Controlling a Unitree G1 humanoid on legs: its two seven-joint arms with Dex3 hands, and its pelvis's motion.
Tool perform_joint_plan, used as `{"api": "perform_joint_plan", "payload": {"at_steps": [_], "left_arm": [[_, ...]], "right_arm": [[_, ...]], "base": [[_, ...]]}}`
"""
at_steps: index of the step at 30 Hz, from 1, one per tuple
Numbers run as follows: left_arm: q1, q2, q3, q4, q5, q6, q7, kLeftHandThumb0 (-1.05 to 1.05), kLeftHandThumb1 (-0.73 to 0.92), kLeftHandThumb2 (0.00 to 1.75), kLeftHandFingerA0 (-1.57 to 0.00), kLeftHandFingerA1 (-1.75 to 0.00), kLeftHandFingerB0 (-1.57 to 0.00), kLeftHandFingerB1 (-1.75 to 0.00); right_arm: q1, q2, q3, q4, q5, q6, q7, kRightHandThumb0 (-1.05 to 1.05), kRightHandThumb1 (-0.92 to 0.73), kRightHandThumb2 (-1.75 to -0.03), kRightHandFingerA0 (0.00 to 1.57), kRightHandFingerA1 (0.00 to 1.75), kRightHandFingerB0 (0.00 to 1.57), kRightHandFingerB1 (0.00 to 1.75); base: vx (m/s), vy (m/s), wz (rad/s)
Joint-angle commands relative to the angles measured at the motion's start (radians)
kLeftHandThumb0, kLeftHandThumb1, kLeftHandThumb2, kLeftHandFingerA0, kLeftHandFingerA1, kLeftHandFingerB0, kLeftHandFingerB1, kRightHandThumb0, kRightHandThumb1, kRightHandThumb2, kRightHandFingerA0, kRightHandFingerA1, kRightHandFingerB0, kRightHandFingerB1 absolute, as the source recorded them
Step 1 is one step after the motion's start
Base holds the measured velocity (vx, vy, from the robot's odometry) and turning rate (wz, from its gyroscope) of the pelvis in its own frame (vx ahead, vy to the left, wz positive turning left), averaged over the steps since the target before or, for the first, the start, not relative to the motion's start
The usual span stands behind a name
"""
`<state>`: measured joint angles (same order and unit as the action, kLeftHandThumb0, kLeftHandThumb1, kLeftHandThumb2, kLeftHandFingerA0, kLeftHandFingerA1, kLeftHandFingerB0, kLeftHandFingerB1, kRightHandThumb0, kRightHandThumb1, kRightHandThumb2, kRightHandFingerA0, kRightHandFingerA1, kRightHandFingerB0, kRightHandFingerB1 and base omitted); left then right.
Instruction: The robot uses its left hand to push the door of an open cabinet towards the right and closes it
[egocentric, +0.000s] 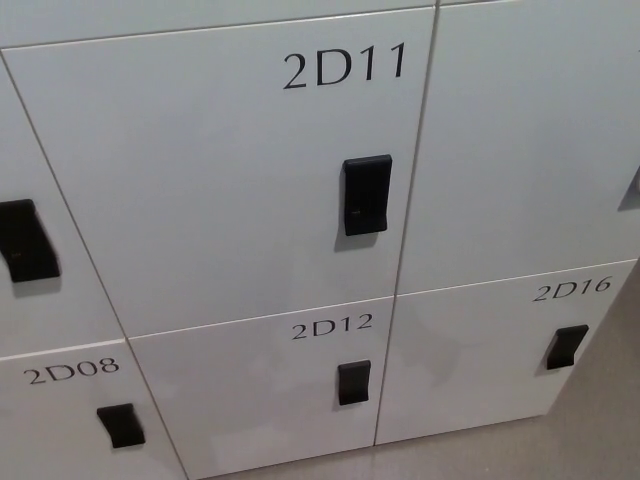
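Observation:
A wall of white locker doors fills the head view. The door marked 2D11 (220, 170) is in the middle, flush with its neighbours, and has a black handle (366, 194) near its right edge. Below it is door 2D12 (260, 395) with a smaller black handle (352, 382). Every door in view lies shut and level with the rest. Neither of my hands nor any arm shows.
Door 2D08 (60, 420) is at the lower left and door 2D16 (480, 350) at the lower right, each with a black handle. Another black handle (25, 240) sits at the left edge. Grey floor (560, 450) shows at the bottom right.

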<state>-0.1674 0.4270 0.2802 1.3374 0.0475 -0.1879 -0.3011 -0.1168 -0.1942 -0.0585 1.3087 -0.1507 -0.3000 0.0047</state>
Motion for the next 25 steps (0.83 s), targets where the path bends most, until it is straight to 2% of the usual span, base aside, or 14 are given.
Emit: {"api": "perform_joint_plan", "payload": {"at_steps": [1,8,17,18,19,20,25], "left_arm": [[-0.006,-0.002,-0.023,-0.01,0.009,-0.021,0.039,-0.92,0.89,0.67,-0.35,-0.49,-0.29,-0.34],[0.003,0.016,-0.132,-0.019,0.084,-0.075,0.071,-0.93,0.91,0.68,-0.41,-0.47,-0.32,-0.33],[-0.026,0.028,-0.184,-0.014,0.093,-0.082,0.082,-0.93,0.92,0.69,-0.4,-0.44,-0.3,-0.31],[-0.029,0.027,-0.193,-0.015,0.099,-0.082,0.082,-0.88,0.72,1.11,-0.33,-0.54,-0.25,-0.46],[-0.031,0.027,-0.203,-0.015,0.104,-0.083,0.082,-0.88,0.72,1.11,-0.33,-0.54,-0.25,-0.46],[-0.028,0.025,-0.21,-0.015,0.107,-0.091,0.087,-0.93,0.92,0.71,-0.4,-0.46,-0.3,-0.33],[-0.023,0.027,-0.211,-0.012,0.095,-0.096,0.089,-0.93,0.92,0.69,-0.4,-0.45,-0.33,-0.32]], "right_arm": [[-0.002,-0.01,0.003,-0.001,0.0,0.013,-0.011,-0.61,-0.92,-0.68,0.31,0.36,0.22,0.3],[-0.025,-0.012,0.009,-0.004,0.002,0.017,-0.007,-0.58,-0.92,-0.68,0.31,0.36,0.23,0.31],[-0.059,-0.017,0.006,-0.005,0.007,0.027,0.009,-0.59,-0.92,-0.69,0.29,0.35,0.2,0.3],[-0.064,-0.021,0.01,-0.005,0.003,0.029,0.01,-0.6,-0.92,-0.69,0.29,0.36,0.2,0.3],[-0.068,-0.026,0.014,-0.004,-0.002,0.03,0.01,-0.6,-0.92,-0.69,0.29,0.36,0.2,0.3],[-0.071,-0.029,0.013,-0.004,0.0,0.035,0.014,-0.61,-0.92,-0.69,0.29,0.35,0.2,0.3],[-0.072,-0.025,0.012,-0.003,0.003,0.024,0.017,-0.6,-0.92,-0.69,0.32,0.37,0.22,0.31]], "base": [[0.0,0.0,0.0],[0.0,0.0,0.0],[0.0,0.0,0.0],[0.0,0.0,0.0],[0.0,0.0,0.0],[0.0,0.0,0.0],[0.0,0.0,0.0]]}}
